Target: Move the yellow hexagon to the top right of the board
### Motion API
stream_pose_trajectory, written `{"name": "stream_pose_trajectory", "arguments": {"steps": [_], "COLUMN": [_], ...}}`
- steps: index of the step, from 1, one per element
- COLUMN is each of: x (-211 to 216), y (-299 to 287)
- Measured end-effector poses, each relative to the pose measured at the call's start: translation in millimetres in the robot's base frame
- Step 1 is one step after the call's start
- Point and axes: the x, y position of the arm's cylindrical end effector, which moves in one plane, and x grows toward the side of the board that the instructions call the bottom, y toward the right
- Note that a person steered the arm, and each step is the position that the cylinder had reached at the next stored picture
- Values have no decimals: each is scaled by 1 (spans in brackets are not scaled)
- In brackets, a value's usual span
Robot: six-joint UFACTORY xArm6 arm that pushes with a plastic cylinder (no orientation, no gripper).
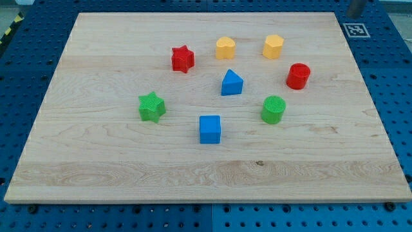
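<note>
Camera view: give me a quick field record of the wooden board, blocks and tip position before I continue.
surface: wooden board
target: yellow hexagon block, upper middle-right, not yet at the top right corner
neighbours: yellow heart-like block to its left; red cylinder below right
others: red star, blue triangular block, green star, green cylinder, blue cube
my tip: at the top right edge of the view

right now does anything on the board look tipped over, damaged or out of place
Nothing stands out. All eight blocks sit flat and apart on the wooden board, including the yellow hexagon and the yellow block beside it. None is tipped or hanging over an edge. My tip is the grey shape at the view's top right.
</note>
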Motion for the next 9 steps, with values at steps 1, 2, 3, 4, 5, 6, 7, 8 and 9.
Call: {"name": "stream_pose_trajectory", "arguments": {"steps": [1,2,3,4,5,6,7,8,9], "x": [12,61,96,109,109,118,119,120,120], "y": [0,-4,-56,-76,-76,-77,-77,-77,-81]}}
